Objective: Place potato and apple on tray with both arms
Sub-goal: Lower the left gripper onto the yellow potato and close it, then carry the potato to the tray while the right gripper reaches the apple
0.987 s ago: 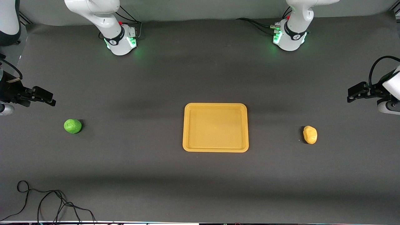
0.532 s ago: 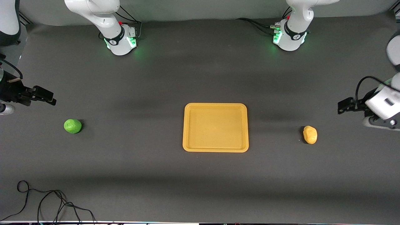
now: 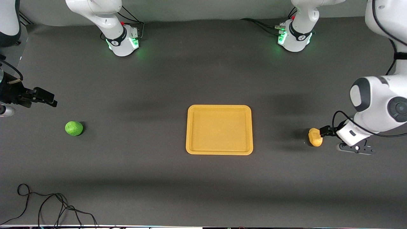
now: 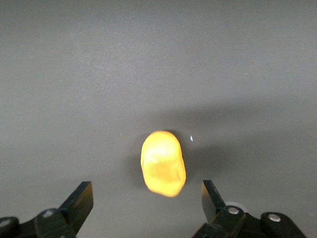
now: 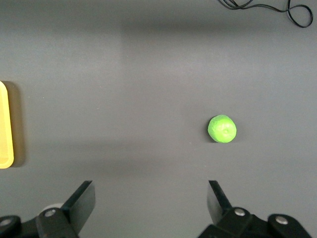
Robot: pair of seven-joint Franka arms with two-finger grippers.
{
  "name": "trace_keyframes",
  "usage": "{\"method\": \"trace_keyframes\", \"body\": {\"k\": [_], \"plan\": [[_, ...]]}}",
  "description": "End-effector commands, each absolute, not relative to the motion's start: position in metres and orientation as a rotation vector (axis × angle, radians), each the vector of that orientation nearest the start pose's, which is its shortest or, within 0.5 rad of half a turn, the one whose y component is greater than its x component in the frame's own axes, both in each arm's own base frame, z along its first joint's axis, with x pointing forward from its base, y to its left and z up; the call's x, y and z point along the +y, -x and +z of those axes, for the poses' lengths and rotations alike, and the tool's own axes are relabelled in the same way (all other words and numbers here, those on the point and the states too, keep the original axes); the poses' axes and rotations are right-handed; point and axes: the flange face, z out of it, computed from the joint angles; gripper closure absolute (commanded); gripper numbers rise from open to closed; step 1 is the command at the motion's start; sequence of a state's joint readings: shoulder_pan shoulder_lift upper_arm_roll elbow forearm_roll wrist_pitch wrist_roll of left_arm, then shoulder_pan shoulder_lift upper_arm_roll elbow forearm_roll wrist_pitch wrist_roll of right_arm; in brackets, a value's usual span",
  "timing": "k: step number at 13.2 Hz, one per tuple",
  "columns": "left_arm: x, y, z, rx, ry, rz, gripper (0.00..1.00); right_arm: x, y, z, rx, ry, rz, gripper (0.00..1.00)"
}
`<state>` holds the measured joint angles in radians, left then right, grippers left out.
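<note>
The yellow-orange potato (image 3: 314, 137) lies on the dark table toward the left arm's end. My left gripper (image 3: 326, 131) is coming down toward it, still well above the table, and open. In the left wrist view the potato (image 4: 162, 163) sits just ahead of the gripper (image 4: 147, 193), centred on the gap and untouched. The green apple (image 3: 74, 128) lies toward the right arm's end. My right gripper (image 3: 47, 99) waits open and empty over the table near that end, apart from the apple (image 5: 222, 129). The yellow-orange tray (image 3: 219, 107) lies empty in the middle.
A loose black cable (image 3: 47, 203) lies near the table's edge closest to the front camera, at the right arm's end; it also shows in the right wrist view (image 5: 267, 6). The tray's edge (image 5: 4, 124) shows in the right wrist view.
My left arm has swung in from the table's end and is still coming down toward the potato. The right arm, apple, potato and tray have not moved.
</note>
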<state>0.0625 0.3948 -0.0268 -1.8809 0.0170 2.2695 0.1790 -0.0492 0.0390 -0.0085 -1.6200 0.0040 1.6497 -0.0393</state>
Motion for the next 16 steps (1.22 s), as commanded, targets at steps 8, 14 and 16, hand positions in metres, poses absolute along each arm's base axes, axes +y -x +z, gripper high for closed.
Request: {"method": "trace_keyframes", "body": {"k": [8,14,16], "plan": [[0.023,-0.614,0.194,0.306,3.137,0.114,0.66,-0.033,-0.568,0.589,0.057,3.148,0.02,0.0],[-0.024,-0.638,0.302,0.166,3.157,0.099,0.73,-0.035,-0.568,0.587,0.054,3.15,0.027,0.0],[-0.082,-0.645,0.322,0.07,3.189,0.124,0.74,-0.037,-0.57,0.585,0.052,3.15,0.03,0.0]]}}
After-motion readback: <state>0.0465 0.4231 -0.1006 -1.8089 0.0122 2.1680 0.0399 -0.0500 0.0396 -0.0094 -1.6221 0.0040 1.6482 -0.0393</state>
